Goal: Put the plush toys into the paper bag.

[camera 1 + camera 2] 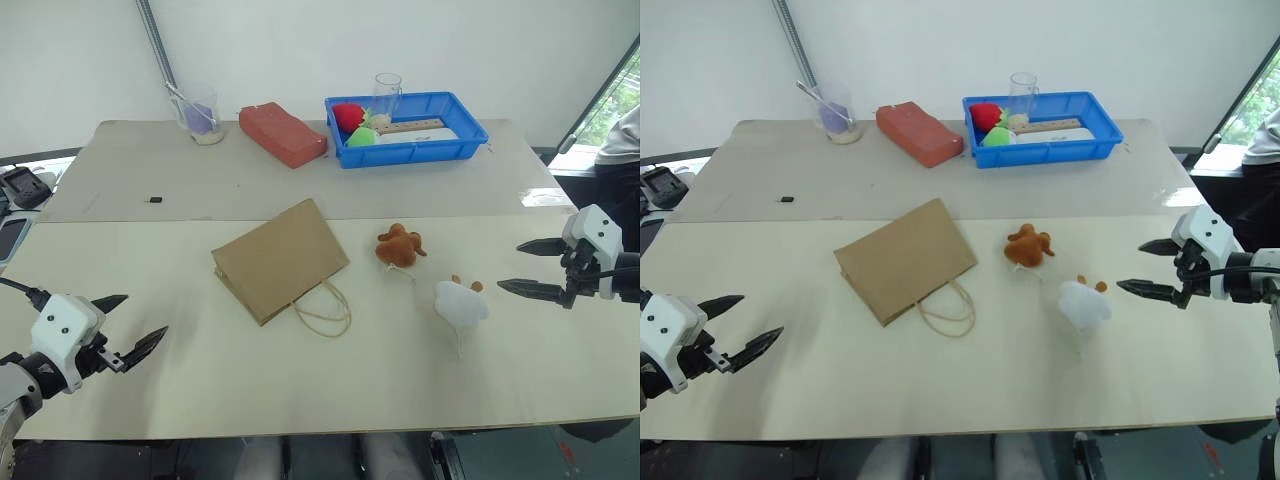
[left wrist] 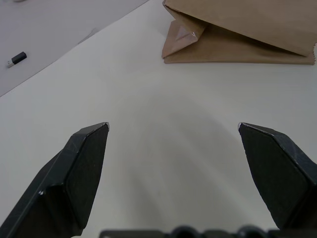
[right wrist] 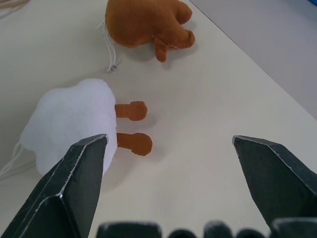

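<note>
White plush toy (image 1: pixel 461 303) is seen just beside the spread, empty right gripper (image 1: pixel 533 268), brown legs turned toward it.

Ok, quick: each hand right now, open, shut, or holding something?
Left hand: open, holding nothing, short of the paper bag.
Right hand: open, holding nothing, beside the white plush toy.

I see each gripper as a white, boxy housing with small dark screw dots, ending in two black, tapered, faceted fingers: left gripper (image 1: pixel 128 330), right gripper (image 1: pixel 534 267). Black cables trail behind both housings.
</note>
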